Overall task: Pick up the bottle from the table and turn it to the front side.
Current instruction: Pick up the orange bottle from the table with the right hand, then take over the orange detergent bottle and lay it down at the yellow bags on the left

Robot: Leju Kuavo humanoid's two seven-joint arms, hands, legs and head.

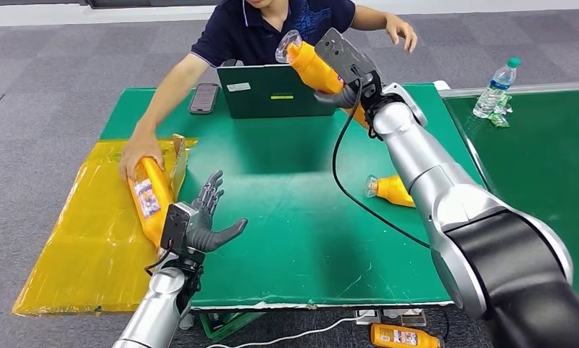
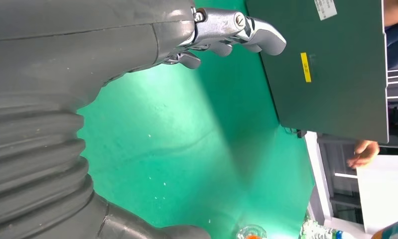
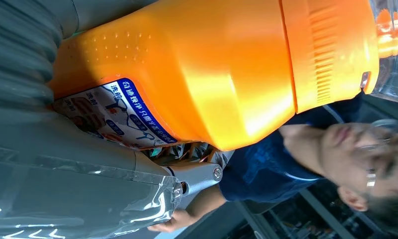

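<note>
Green table [image 1: 301, 239] backed by grey carpet. Orange bottle [image 1: 313, 67] was gripped by right hand [image 1: 351, 80], raised above laptop [image 1: 272, 90]. Left hand [image 1: 206, 221] was held open, empty. Bottle judged rigid, slick plastic; best gripped mid-body.

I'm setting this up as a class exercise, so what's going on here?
The right robot hand holds an orange bottle raised over the green table, near the laptop. The left robot hand hovers empty, fingers spread. A person's hand rests on another orange bottle on the yellow sheet. A third bottle lies on the table.
</note>
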